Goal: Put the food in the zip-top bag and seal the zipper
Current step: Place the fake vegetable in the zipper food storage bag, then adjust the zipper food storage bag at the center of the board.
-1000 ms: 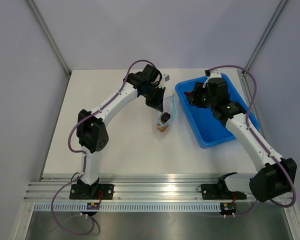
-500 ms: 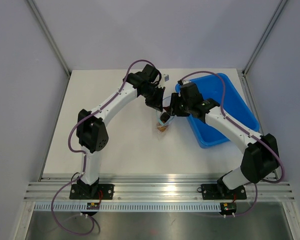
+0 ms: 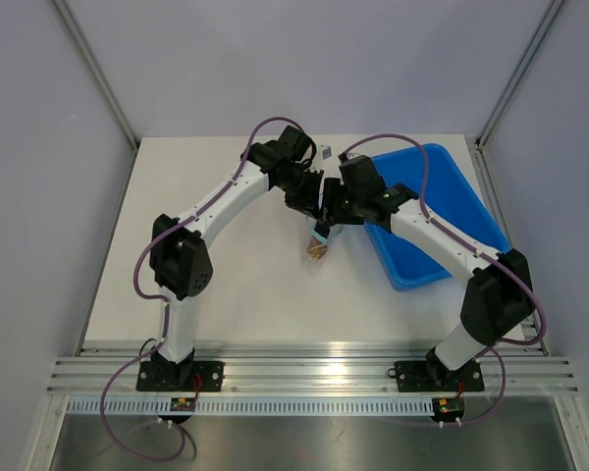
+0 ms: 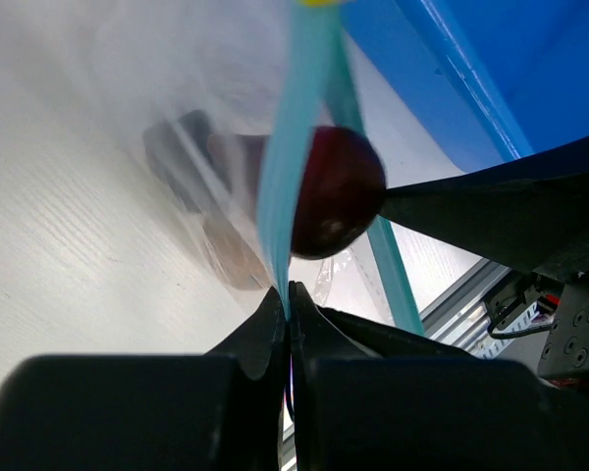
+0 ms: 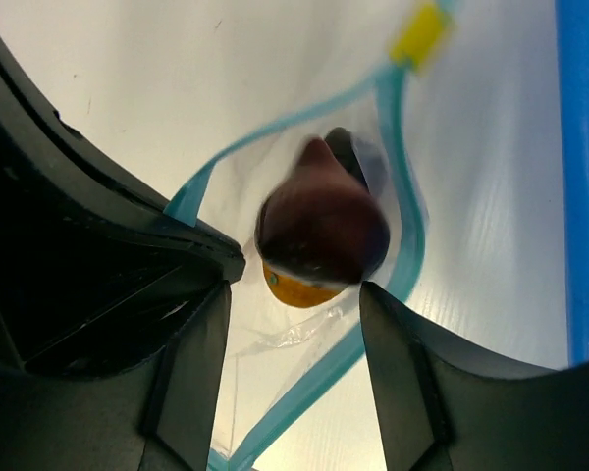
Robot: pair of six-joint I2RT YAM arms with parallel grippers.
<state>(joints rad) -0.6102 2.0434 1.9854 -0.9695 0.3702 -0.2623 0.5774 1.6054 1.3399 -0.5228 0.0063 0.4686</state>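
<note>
The left gripper (image 4: 287, 289) pinches tightly the teal zipper strip (image 4: 296, 118) of the clear plastic bag (image 5: 283, 340). The right gripper (image 5: 294, 280), its jaws apart, is over the bag's mouth, with a dark purplish round fruit (image 5: 322, 226) just at its fingertips.

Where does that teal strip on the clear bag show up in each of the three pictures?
Top external: zipper strip mid-picture, left of the blue tray.
Left wrist: strip runs down the middle into the shut left claw.
Right wrist: strip loops around the dark fruit.
Shared landmark: blue tray, at the right in every view.
</note>
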